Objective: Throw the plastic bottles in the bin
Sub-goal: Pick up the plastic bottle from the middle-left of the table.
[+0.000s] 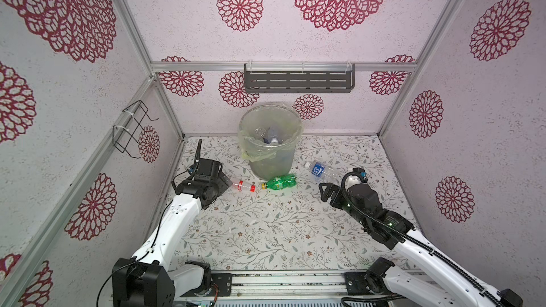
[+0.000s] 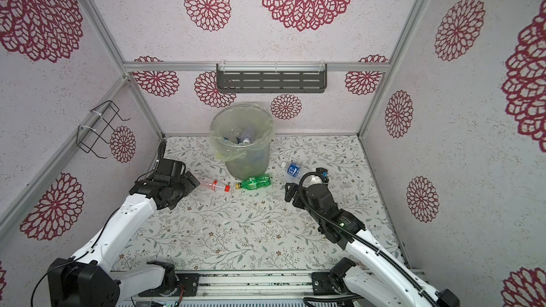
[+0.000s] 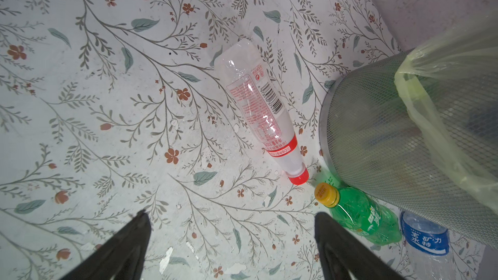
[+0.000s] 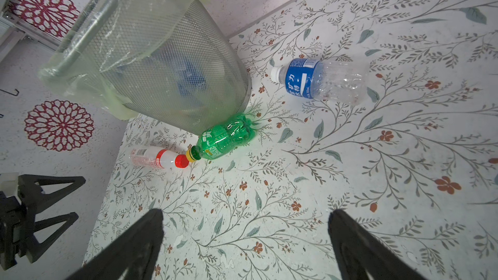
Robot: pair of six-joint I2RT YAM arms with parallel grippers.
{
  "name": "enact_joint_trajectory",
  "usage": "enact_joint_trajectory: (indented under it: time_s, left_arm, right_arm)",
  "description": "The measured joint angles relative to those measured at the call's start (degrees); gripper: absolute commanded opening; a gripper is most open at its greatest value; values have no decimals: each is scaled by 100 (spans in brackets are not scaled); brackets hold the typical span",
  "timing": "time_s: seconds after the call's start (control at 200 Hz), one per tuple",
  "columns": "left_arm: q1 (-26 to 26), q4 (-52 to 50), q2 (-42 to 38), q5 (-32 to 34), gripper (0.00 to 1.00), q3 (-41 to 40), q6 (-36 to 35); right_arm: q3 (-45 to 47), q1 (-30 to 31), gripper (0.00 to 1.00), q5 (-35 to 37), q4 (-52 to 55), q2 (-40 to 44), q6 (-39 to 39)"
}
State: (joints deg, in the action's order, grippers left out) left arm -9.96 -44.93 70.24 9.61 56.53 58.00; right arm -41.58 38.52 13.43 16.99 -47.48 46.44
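Left gripper [image 3: 231, 214] and right gripper [image 4: 246, 211] gaped empty; red-capped bottle [image 1: 242, 185] and green bottle [image 1: 279, 181] lay cap-to-cap, parallel to the worktop [image 1: 266, 231]'s far edge

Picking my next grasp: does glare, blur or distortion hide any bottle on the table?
No. Both top views: sharp, evenly lit. Left wrist view: small glare patches on the red-capped bottle, barcode still readable. Right wrist view: blue-labelled bottle crisp, green bottle too.
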Motion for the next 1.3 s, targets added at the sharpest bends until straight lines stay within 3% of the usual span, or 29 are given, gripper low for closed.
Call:
enact_joint_trajectory:
  time_s: [0.6, 1.301]
  left_arm:
    - [4, 787, 595, -372, 97, -2, 826]
    - [-127, 1722, 1956, -1001, 97, 146, 1110]
  right_arm:
    - [168, 0, 99, -17, -17, -7, 229]
    - [188, 0, 99, 39, 0, 0, 487]
